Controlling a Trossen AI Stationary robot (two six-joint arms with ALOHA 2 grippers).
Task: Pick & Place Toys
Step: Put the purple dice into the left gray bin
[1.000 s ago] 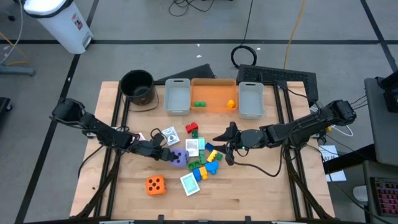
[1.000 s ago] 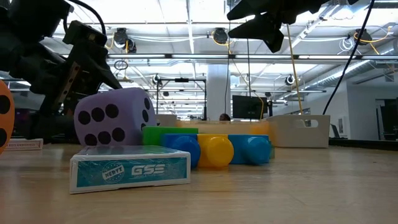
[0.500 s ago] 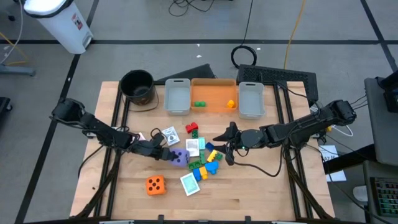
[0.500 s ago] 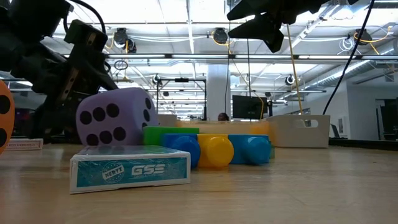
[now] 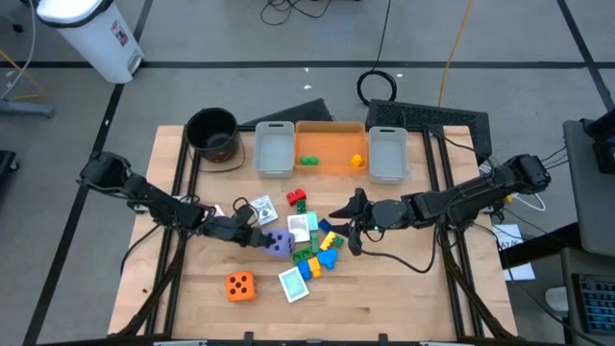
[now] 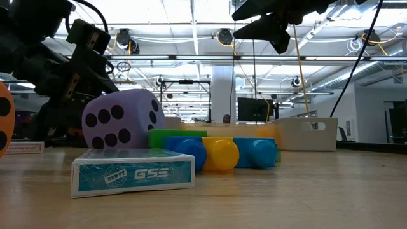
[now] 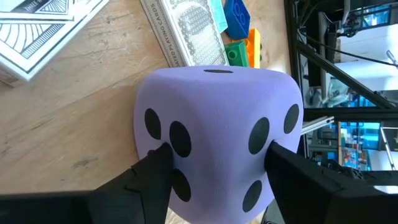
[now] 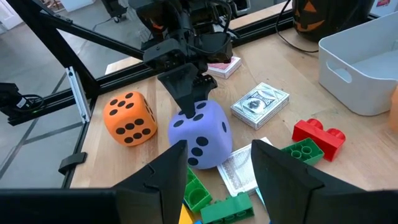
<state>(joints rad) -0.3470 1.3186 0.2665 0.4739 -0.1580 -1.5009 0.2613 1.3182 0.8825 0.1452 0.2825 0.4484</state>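
So your left gripper [image 7: 214, 171] has its fingers clamped on either side of the purple die [image 7: 214, 137], which sits on the table [image 5: 384, 298] at the left edge of the toy pile, right beside the green brick [image 6: 175, 137] and the card pack [image 7: 186, 31]. The wrist view shows both fingers pressed into the die's flanks, so I'd call that a proper grip, low down near the tabletop. Makes sense, since the die is soft and round-edged and a grab across the middle keeps it from squirting out.

Your right gripper [image 5: 348, 231] hangs above the pile's right side over the blue and yellow bricks [image 6: 219, 154], fingers partly apart and holding nothing. Looks like it's just waiting its turn so the two arms don't tangle.

The orange die [image 5: 240, 285] sits alone near the front edge, well apart from the rest. The orange bin [image 5: 332, 135] at the back already has a couple of pieces in it, so that's probably where the purple die is headed.

Compared to a second ago, your left fingers have come in from wide open onto the die, and it has nudged a little toward the bricks in the low view. The right arm hasn't budged.
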